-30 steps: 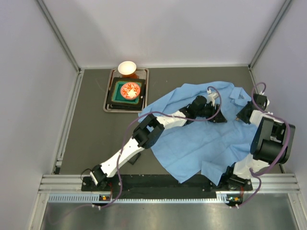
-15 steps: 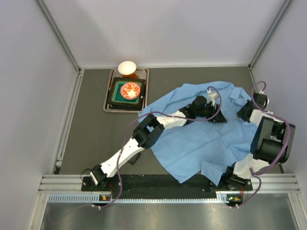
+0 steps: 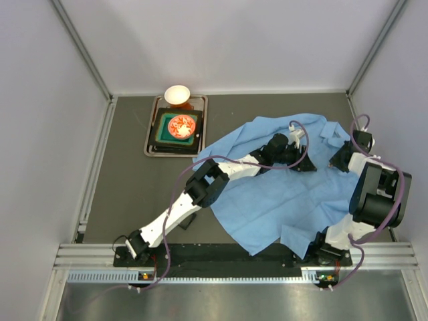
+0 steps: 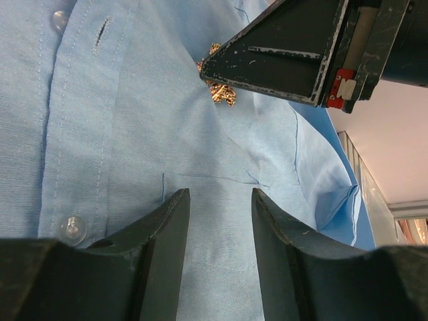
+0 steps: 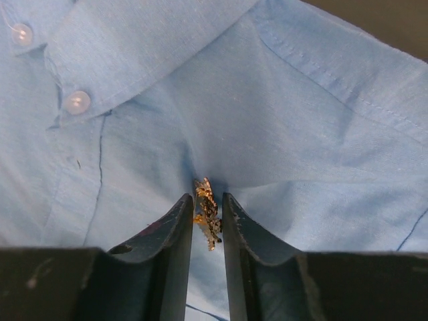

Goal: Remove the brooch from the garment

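- Two tools sit close together over the garment point(image 3: 281, 200), which lies crumpled on the right half of the dark counter point(image 3: 134, 194).
- Right tool point(image 5: 206, 199): its fingers stand in a narrow slot with the brooch point(image 5: 207, 217) between them. I cannot tell whether they press on it or only flank it.
- The brooch is a small gold-toned ornament on the blue fabric, just below the collar point(image 5: 154, 60). The cloth puckers into a fold where it sits, and two pale buttons point(image 5: 77, 101) lie to its left in the right wrist view.
- Left tool point(image 4: 217, 200): its fingers are spread, with only flat shirt fabric in the gap and nothing held.
- From the left wrist the brooch shows past that gap, partly hidden under the dark body of the right tool, beside the button placket point(image 4: 73, 134).
- Far left on the counter, right next to the shirt's edge, a metal tray point(image 3: 150, 144) holds a green square item, with a white bowl point(image 3: 177, 95) at its far end.
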Controlling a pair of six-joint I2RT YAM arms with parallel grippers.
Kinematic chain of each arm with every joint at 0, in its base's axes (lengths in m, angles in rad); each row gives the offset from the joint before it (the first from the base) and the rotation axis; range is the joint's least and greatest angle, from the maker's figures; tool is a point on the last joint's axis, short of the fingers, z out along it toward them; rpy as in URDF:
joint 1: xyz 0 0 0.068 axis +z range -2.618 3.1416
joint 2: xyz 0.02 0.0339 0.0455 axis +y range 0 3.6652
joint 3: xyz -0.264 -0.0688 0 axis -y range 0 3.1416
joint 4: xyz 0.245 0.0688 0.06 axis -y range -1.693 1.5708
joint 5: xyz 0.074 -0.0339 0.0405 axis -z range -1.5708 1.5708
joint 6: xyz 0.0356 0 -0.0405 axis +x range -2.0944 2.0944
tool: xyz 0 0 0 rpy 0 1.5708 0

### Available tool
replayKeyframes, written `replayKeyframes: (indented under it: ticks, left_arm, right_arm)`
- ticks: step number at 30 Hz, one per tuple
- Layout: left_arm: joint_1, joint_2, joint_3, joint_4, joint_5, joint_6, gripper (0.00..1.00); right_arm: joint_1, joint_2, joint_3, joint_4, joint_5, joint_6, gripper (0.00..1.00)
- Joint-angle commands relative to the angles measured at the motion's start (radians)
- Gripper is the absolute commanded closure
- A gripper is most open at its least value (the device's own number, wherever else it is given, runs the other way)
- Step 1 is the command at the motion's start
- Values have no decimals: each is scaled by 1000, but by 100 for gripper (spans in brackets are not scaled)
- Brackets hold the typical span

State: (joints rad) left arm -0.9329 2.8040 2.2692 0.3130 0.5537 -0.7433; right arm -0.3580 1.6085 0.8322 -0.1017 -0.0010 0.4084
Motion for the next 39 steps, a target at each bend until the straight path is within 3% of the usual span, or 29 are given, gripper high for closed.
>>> replayKeyframes:
  ticks: [1, 9, 10, 14, 19, 25, 34, 36, 39]
  left_arm:
    - [-7, -31, 30, 17, 17, -5, 52]
    - [-7, -29, 33, 18, 17, -8, 52]
    - [-7, -28, 33, 18, 17, -8, 52]
    - [-7, -26, 33, 20, 18, -11, 52]
    - [-7, -28, 35, 17, 20, -8, 52]
    - [-7, -28, 35, 17, 20, -10, 52]
    - [-7, -26, 38, 17, 22, -8, 51]
    - [-7, -26, 38, 15, 20, -10, 51]
    - [-7, -24, 38, 15, 22, -8, 51]
  right_arm:
    - [7, -19, 33, -33, 33, -34, 73]
    - [25, -15, 59, -68, 82, -51, 81]
    - [30, -13, 64, -73, 102, -57, 88]
    - [47, -2, 90, -102, 137, -68, 99]
    - [56, 4, 100, -118, 137, -77, 100]
    - [57, -7, 100, -122, 134, -83, 74]
    - [68, -12, 107, -132, 144, -94, 70]
    - [73, -21, 107, -138, 139, -92, 58]
    - [73, -47, 97, -139, 160, -82, 49]
